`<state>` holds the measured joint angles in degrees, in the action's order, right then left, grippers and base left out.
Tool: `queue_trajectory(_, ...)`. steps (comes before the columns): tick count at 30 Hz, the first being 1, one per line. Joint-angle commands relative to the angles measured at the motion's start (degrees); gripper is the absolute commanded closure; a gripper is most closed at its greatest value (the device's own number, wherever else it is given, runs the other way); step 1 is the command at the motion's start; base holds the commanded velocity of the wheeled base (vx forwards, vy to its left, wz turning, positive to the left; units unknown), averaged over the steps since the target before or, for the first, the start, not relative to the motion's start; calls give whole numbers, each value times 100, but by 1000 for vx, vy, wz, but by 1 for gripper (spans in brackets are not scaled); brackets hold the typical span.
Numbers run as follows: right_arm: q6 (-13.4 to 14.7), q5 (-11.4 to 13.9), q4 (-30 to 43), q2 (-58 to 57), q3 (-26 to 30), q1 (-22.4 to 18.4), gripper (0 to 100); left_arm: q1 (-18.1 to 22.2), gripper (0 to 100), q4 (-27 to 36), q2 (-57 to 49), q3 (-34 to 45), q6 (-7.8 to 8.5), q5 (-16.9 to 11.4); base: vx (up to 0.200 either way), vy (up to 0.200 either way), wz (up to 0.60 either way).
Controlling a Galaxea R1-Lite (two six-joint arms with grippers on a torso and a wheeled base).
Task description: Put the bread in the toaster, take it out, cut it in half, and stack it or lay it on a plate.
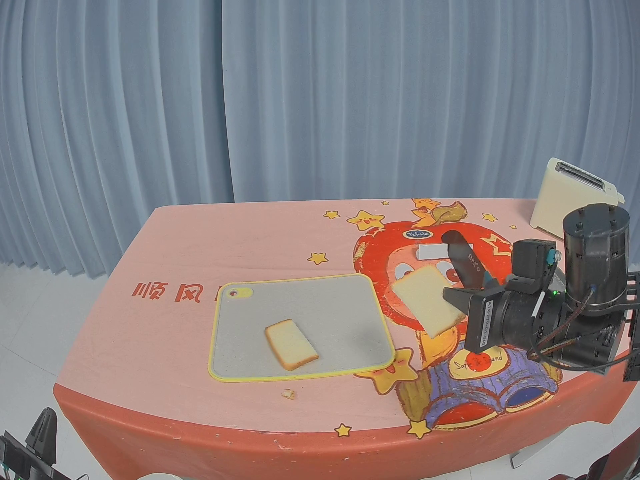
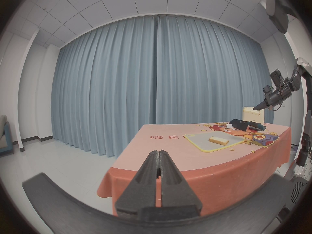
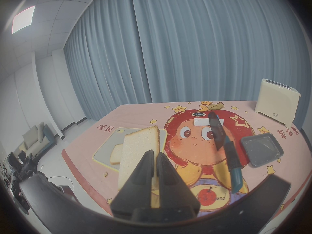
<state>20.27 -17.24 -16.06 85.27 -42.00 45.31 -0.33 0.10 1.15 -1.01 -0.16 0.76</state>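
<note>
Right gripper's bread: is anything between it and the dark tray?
The knife stands on edge on the table between the bread and the tray. The bread is held above the table, so it could probably pass over the knife.

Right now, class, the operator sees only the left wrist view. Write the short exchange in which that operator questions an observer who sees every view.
Operator: Is the right tool holding anything?
Observer: Yes, it is shut on a bread slice.
Operator: Is there a plate anywhere?
Observer: A dark tray lies beside the knife.
</note>
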Motion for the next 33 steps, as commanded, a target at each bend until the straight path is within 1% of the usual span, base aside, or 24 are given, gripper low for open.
queue_trajectory(1,3,1,-3,7,7,4,100,-2,100,-1,8,101,-2,4,0,-200,0)
queue_trajectory(17,-6,-8,-3,-20,-2,-5,100,-2,100,-1,8,101,-11,-5,0,-200,0)
queue_trajectory(29,-6,-87,-12,24,7,-5,100,-2,100,-1,8,101,-11,4,0,-200,0)
queue_trajectory(33,-6,-113,-12,-2,7,-5,100,-2,100,-1,8,101,-28,-5,0,0,0)
